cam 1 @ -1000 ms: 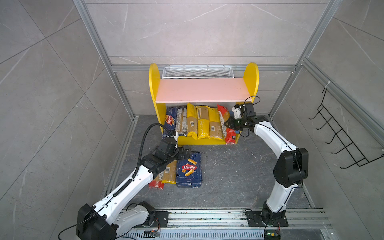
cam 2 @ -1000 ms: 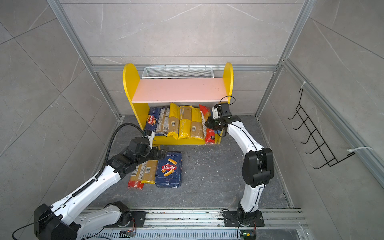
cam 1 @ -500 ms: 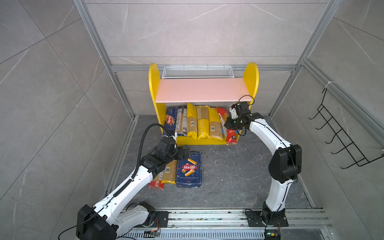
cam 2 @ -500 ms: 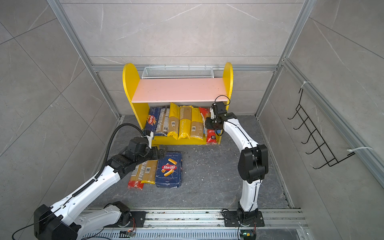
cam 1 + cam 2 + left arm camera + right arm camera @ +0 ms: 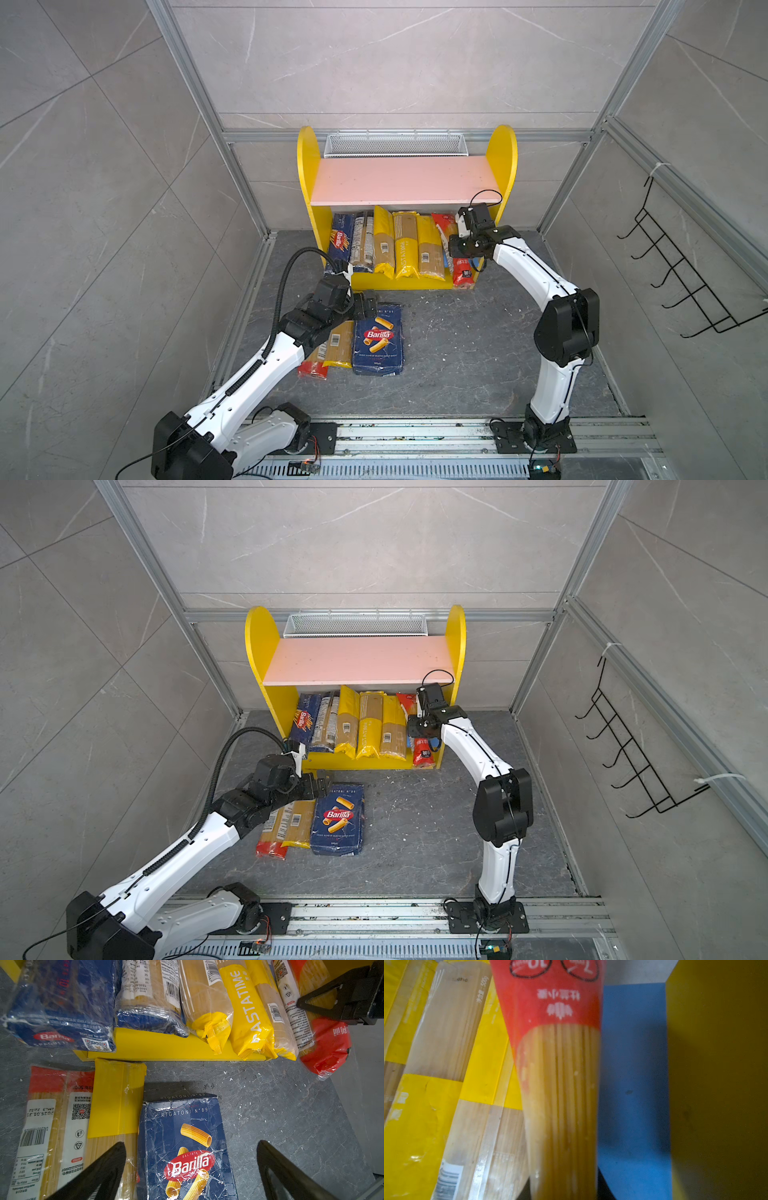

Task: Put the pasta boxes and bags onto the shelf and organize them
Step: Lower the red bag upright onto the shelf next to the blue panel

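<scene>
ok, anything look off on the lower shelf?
Yes. The red-ended spaghetti bag at the row's right end lies askew, its red end overhanging the shelf front. The Barilla spaghetti box at the left end overhangs too.

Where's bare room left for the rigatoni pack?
The pink upper board is wholly bare, between the yellow side panels. On the lower board, only a blue strip shows between the red-ended bag and the right panel; the rest is packed. The floor right of the rigatoni pack is bare.
</scene>
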`<action>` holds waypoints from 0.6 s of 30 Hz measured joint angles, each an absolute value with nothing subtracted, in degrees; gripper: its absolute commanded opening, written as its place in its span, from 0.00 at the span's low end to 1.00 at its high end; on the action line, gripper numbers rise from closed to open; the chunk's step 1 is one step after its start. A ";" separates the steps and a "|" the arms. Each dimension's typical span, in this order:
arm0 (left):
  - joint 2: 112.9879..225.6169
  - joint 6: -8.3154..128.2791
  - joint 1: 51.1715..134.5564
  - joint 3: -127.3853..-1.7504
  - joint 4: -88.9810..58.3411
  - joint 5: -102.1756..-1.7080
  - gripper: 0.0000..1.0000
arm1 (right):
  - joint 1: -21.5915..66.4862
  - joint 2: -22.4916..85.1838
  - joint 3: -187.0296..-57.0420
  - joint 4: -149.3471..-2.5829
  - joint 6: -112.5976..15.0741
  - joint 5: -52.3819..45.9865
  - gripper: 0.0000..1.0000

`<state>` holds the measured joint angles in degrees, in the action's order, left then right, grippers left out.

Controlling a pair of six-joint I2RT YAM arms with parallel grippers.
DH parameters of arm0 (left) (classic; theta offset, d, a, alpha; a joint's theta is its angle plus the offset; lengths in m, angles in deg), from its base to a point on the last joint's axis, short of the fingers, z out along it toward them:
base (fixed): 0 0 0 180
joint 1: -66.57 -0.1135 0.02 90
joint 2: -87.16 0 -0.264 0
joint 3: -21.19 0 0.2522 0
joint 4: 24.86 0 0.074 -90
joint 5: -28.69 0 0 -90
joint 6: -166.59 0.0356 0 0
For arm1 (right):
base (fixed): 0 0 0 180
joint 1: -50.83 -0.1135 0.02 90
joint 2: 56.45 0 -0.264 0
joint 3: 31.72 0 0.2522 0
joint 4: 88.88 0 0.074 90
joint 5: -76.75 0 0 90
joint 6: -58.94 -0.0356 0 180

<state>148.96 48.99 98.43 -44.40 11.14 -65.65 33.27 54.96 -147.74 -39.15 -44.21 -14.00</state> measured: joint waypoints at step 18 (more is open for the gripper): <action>148.81 48.97 98.41 -44.40 11.14 -65.61 1.00 | 33.60 55.00 -144.90 -48.46 -44.01 -22.09 0.63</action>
<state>148.81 48.97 98.41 -44.40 11.14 -65.61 33.60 55.00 -144.90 -48.46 -44.01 -22.09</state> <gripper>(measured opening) 0.999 0.595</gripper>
